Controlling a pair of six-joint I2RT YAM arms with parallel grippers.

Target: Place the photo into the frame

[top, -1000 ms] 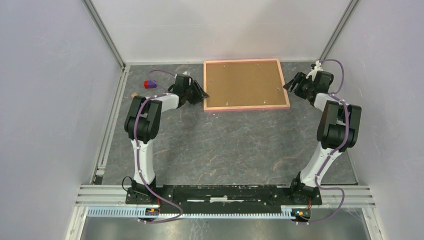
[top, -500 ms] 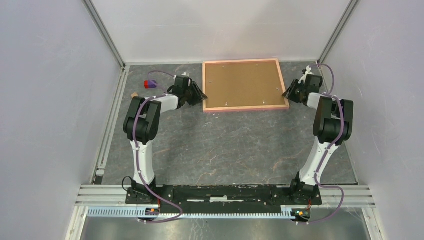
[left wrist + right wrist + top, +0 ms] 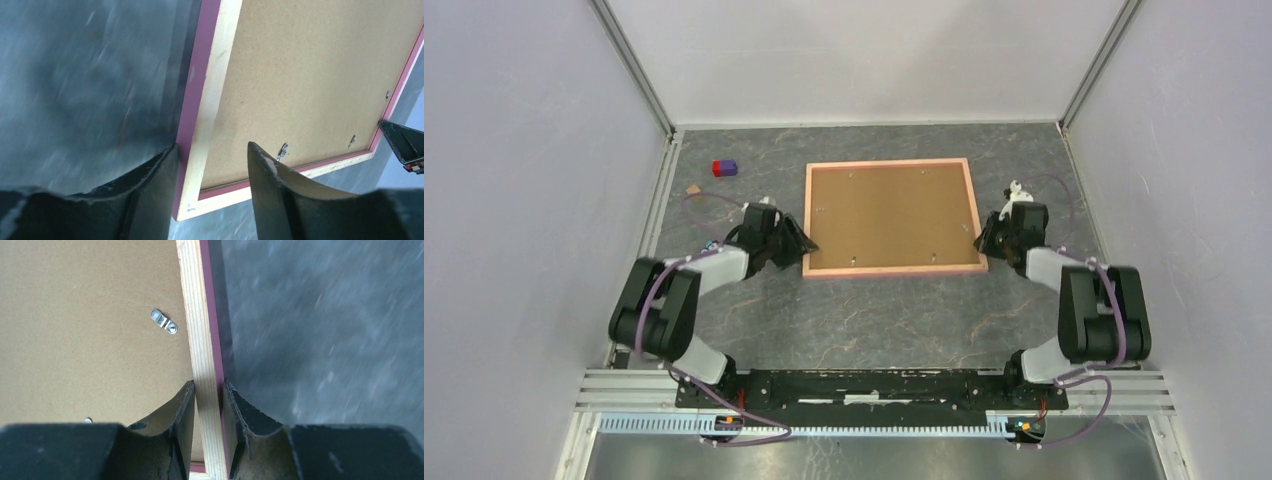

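Right end effector is pinched onto the frame at its side rail. Left end effector stands part-open astride the opposite rail. Backing board lies between them, facing up. Photo not visible; insertion unconfirmed, judged possibly done.

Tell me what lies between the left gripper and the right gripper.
The frame, brown backing board up, fills that stretch in the top view; the left gripper and right gripper straddle its side rails.
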